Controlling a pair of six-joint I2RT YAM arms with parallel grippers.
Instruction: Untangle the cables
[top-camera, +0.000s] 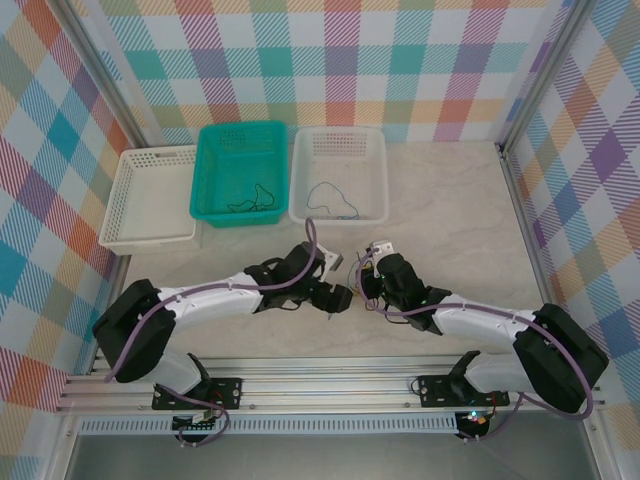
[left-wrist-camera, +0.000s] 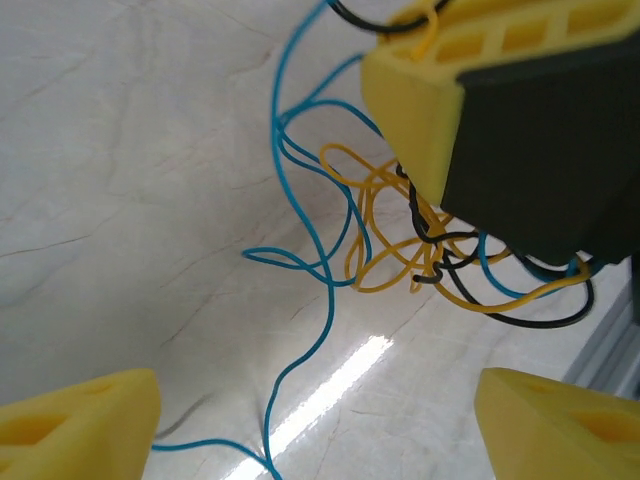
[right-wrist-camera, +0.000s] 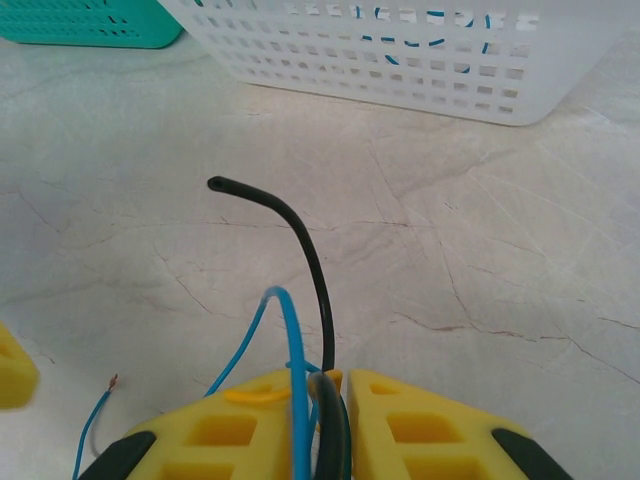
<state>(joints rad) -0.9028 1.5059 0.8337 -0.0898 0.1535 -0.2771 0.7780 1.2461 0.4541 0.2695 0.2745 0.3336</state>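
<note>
Top external: the cables (top-camera: 355, 268) sit mid-table between left gripper (top-camera: 338, 297) and right gripper (top-camera: 368, 290). Left wrist — jaws spread wide; the tangle hangs ahead and rightward from the other gripper, one blue strand trailing back between them. Right wrist — fingers pinch blue and black strands, the black end pointing toward the white basket (right-wrist-camera: 480, 85).

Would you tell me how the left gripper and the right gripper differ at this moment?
The left gripper stands wide open, while the right gripper is closed. The left gripper grips nothing, and a blue strand passes loosely between its fingers; the right gripper pinches blue and black strands of the cables. Both have yellow fingers and sit low over the table, close to the tangle.
</note>
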